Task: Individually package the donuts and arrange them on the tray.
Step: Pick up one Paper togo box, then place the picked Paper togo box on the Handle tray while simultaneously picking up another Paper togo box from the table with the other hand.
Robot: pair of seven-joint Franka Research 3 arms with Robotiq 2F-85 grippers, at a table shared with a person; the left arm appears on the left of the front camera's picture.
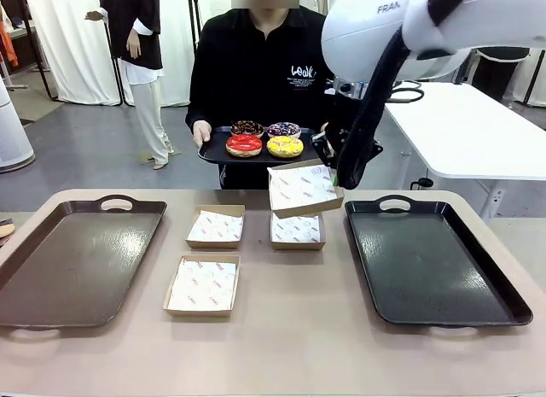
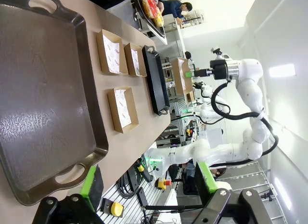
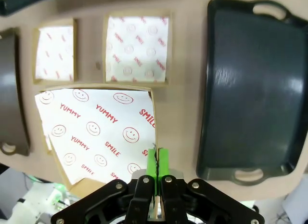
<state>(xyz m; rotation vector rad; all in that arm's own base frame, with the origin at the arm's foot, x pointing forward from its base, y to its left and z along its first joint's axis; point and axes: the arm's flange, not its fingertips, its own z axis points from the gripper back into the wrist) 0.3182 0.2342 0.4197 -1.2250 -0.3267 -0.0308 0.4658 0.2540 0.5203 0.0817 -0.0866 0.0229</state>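
Four donuts, ring shape, glossy: red donut (image 1: 244,143) front left, yellow donut (image 1: 285,146) front right, chocolate donut (image 1: 247,127) back left, sprinkled donut (image 1: 284,129) back right with white-purple bits. They sit in a tight two-by-two on a small black serving tray (image 1: 209,155). A person (image 1: 256,68) at the far side of the table (image 1: 281,346) holds that tray up, with a hand (image 1: 201,132) on its left end. None are boxed.

The right gripper (image 1: 334,177) is raised over the far middle of the table, its green pads pressed together on the edge of a raised box (image 1: 303,189). The box is brown cardboard, tilted, clear of the table. The right wrist view shows the pads (image 3: 156,159) pinching the box rim (image 3: 153,118) beside the printed liner paper (image 3: 96,132).

The donuts are just beyond that gripper and a bit to its left, higher than the box, near but not touching. The left gripper (image 2: 147,183) has its fingers spread wide and holds nothing. It hangs over the near end of the left tray (image 1: 77,252), well apart from the donuts.

On the table, three more lined boxes lie flat between the left tray and the right tray (image 1: 426,260): far left box (image 1: 215,227), far right box (image 1: 297,230), near box (image 1: 202,284).
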